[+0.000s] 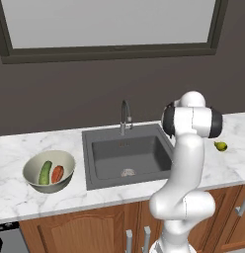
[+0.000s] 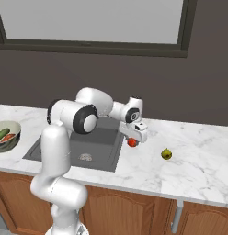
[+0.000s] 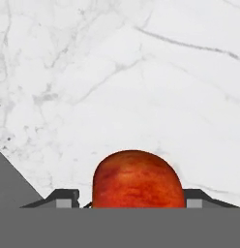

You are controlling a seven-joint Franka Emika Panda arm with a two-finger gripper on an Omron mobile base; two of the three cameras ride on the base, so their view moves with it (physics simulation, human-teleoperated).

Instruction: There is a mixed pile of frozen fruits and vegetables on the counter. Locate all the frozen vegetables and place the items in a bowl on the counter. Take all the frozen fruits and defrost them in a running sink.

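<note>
I see the cucumber [image 1: 45, 172] and carrot [image 1: 57, 174] in the bowl [image 1: 31, 165] at lower left. My gripper [image 2: 133, 142], mid-frame, pinches the apple [image 2: 132, 142]; the pear [image 2: 167, 154] waits at right on the counter [image 2: 198, 160].

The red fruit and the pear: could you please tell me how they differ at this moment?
The red fruit is round and red; the pear is yellow-green with a dark tip. The red fruit sits between the gripper's fingers by the sink edge; the pear lies free on the counter. Both are small and outside the sink.
</note>
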